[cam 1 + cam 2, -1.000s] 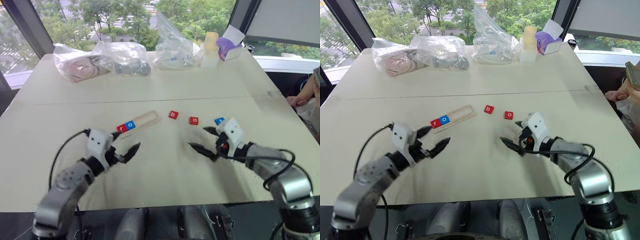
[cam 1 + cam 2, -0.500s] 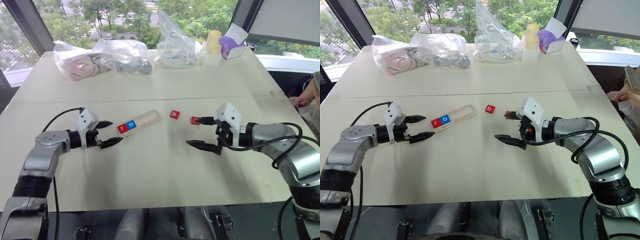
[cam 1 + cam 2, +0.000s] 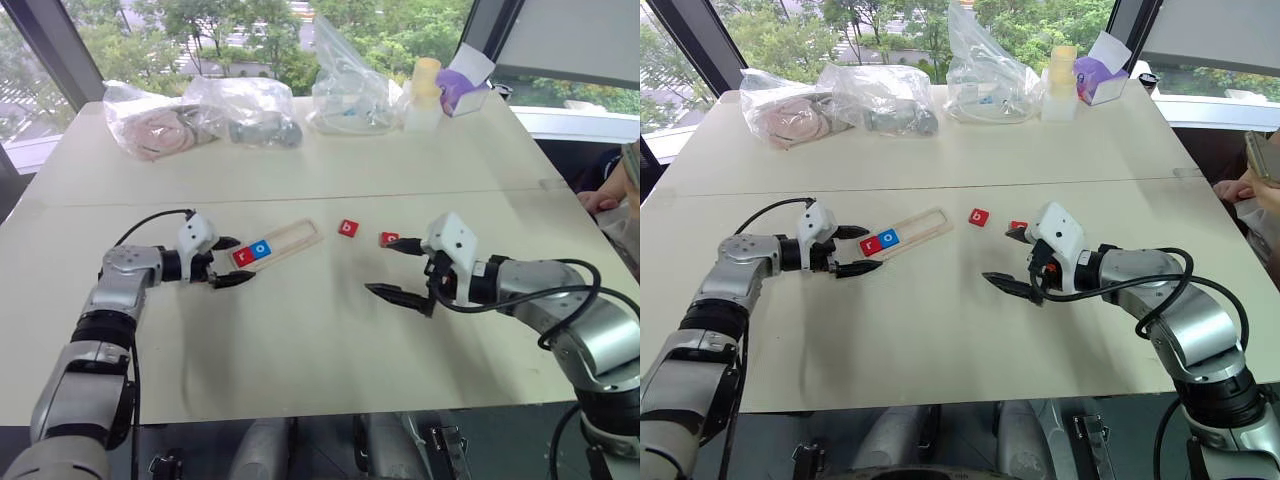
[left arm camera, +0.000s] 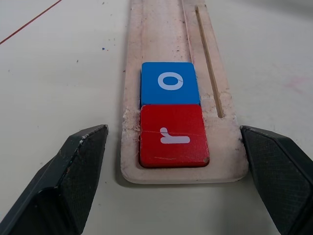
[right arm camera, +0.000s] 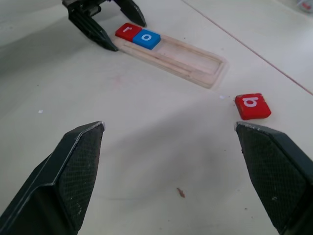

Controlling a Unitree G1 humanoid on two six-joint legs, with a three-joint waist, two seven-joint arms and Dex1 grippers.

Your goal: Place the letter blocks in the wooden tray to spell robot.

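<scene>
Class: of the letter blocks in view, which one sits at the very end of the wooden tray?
The red r block. It fills the end slot of the wooden tray, with the blue o block touching it.

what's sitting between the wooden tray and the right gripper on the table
Two loose red tiles, the b block and an o block right at the tip of the gripper's upper finger, lie between the wooden tray and the right gripper; otherwise that stretch of the table is bare. The left eye view shows both; the right wrist view shows only the b block.
</scene>
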